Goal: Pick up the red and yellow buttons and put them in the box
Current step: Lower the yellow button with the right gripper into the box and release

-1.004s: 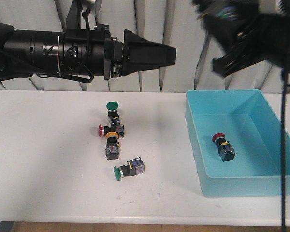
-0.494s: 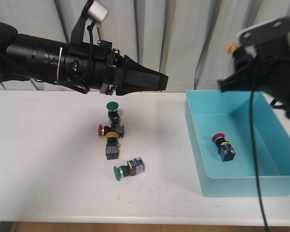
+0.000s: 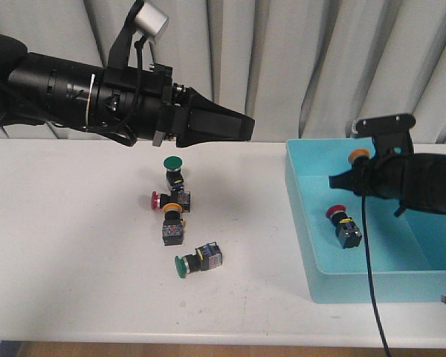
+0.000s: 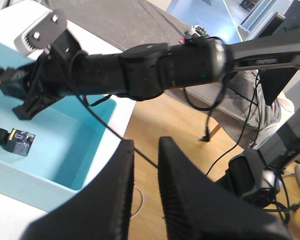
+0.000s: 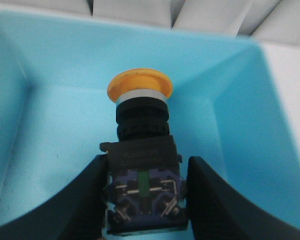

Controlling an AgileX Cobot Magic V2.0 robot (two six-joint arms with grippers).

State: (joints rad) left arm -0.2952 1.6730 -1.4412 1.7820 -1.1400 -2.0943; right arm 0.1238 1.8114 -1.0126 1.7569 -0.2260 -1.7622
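My right gripper (image 3: 351, 178) hangs over the turquoise box (image 3: 301, 223), shut on a yellow button (image 3: 359, 156). In the right wrist view its jaws (image 5: 146, 167) grip the black body, with the yellow cap (image 5: 140, 86) pointing at the far wall of the box (image 5: 55, 45). A red button (image 3: 340, 223) lies on the box floor. On the table lie a red button (image 3: 163, 199) and, touching it, a yellow-ringed button (image 3: 172, 222). My left gripper (image 3: 247, 128) is high above them, nearly closed and empty; in the left wrist view (image 4: 146, 142) only a thin gap shows.
Two green-capped switches lie on the table, one (image 3: 172, 167) behind the red and yellow pair and one (image 3: 197, 260) in front of it. Grey curtains hang behind the table. A black cable (image 3: 368, 268) hangs from the right arm across the box's front wall.
My right arm has come down from the top right to just over the box, carrying the yellow button. My left arm has dropped slightly and shifted a little left.
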